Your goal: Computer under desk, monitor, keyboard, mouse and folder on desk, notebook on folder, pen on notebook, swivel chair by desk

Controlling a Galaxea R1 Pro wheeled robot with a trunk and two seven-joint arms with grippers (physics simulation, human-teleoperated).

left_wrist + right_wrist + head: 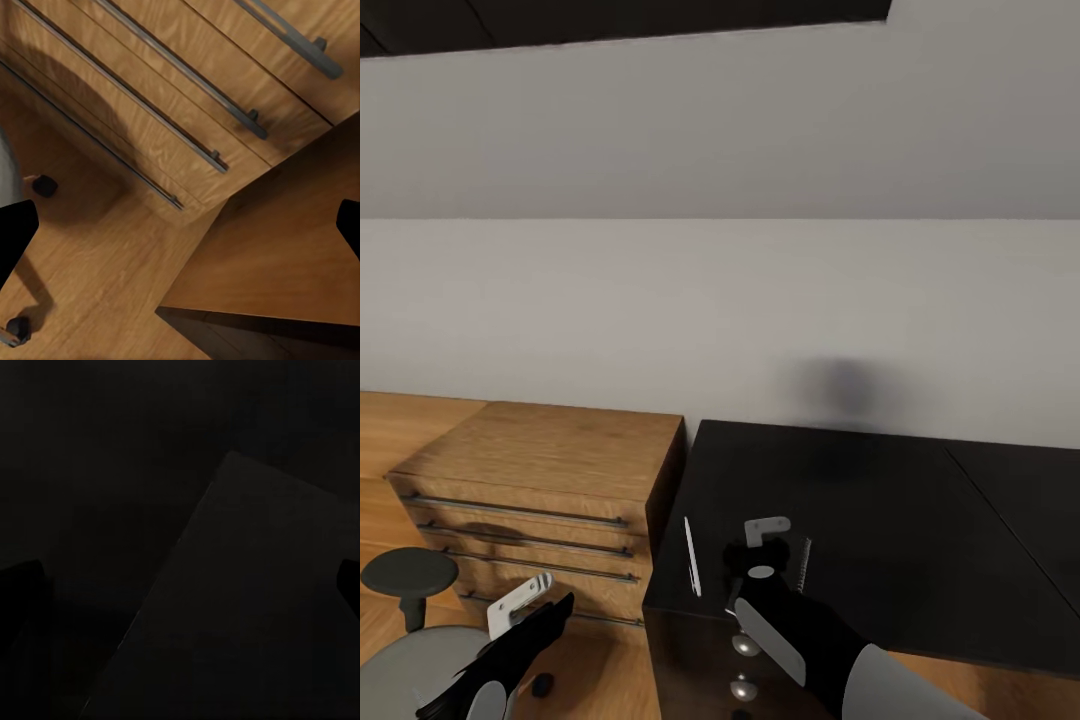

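Right gripper point(760, 545) over the glossy black desk point(880, 520), left gripper point(180, 225) beside the light wooden dresser point(550, 470).

The slim silvery-white pen point(692, 556) lies on the desk just left of the right fingers; whether those are parted, I cannot tell. A dark flat sheet point(247, 607) lies beneath them. The left fingers stand apart, holding nothing, over the wood plank floor point(97, 262) before the dresser's closed drawers point(172, 97), by the grey swivel chair point(410, 640).

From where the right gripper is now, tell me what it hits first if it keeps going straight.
Most likely the notebook lying on the desk: the right gripper points down at its dark cover, though depth is hard to judge.
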